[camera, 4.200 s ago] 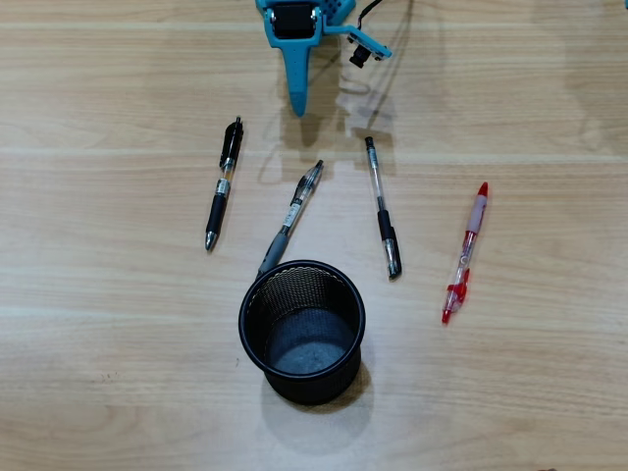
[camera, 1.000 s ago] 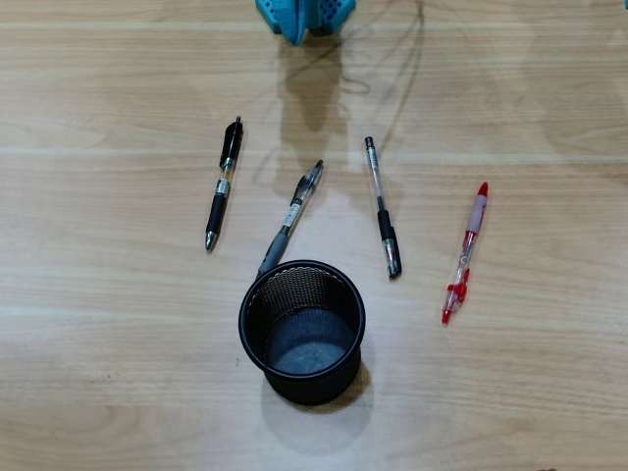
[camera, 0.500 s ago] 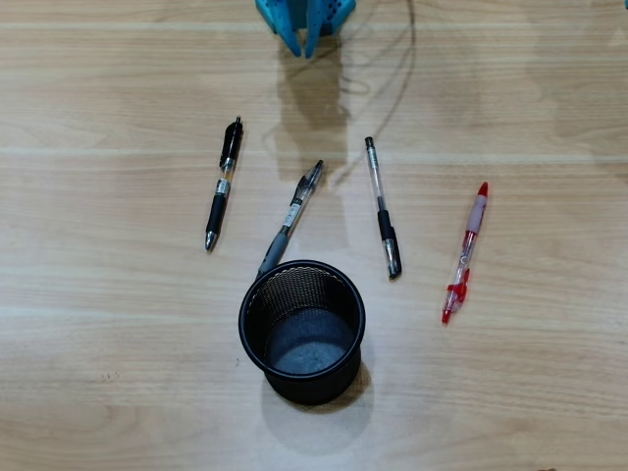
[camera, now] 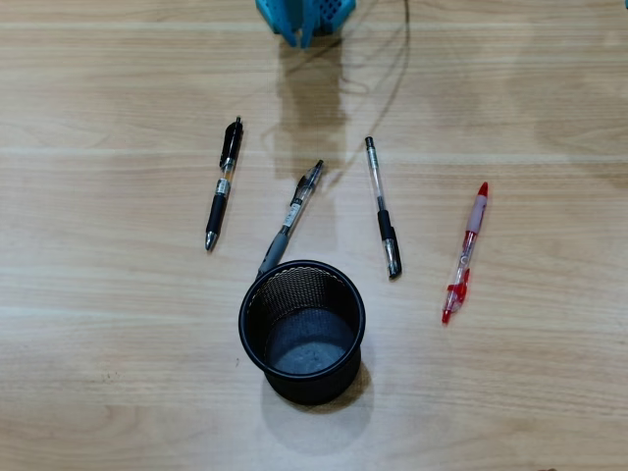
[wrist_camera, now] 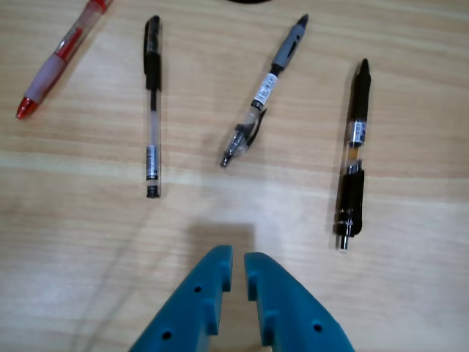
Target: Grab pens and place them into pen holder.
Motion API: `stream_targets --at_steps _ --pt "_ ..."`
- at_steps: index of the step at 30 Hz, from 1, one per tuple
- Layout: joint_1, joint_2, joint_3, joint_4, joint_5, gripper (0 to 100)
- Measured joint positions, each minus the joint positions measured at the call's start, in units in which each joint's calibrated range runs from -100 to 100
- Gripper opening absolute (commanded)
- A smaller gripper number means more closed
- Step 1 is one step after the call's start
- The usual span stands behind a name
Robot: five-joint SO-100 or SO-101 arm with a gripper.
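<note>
4 pens flat on bench, all beyond pen holder (camera: 302,332): 3 black (camera: 222,183) (camera: 292,214) (camera: 382,206), 1 red (camera: 464,252) off to its right in overhead view. Holder upright, middle pen's tip nearly touching rim. Tool (wrist_camera: 237,265) above bench, tips almost together, gripping nothing.

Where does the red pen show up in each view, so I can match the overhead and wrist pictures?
Overhead view: the red pen lies at the right, rightmost of the four pens, right of the pen holder.
Wrist view: the red pen sits in the top left corner, partly cut off by the top edge.
Shared landmark: the clear-barrelled black pen lies next to it in both views.
</note>
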Motion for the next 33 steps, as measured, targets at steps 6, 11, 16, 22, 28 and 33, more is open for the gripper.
stream_targets --at_steps 6,11,16,22,28,33 --pt "3.5 28.5 -15.1 -0.1 0.0 3" --pt "9.9 49.0 -28.8 0.0 4.9 3" --pt "14.6 59.7 -37.4 0.0 6.9 3" --pt "15.6 70.3 -43.8 -1.2 7.0 3" --pt "15.9 85.1 -50.2 -6.2 8.7 6" --pt "15.7 95.3 -58.6 -6.3 9.3 6"
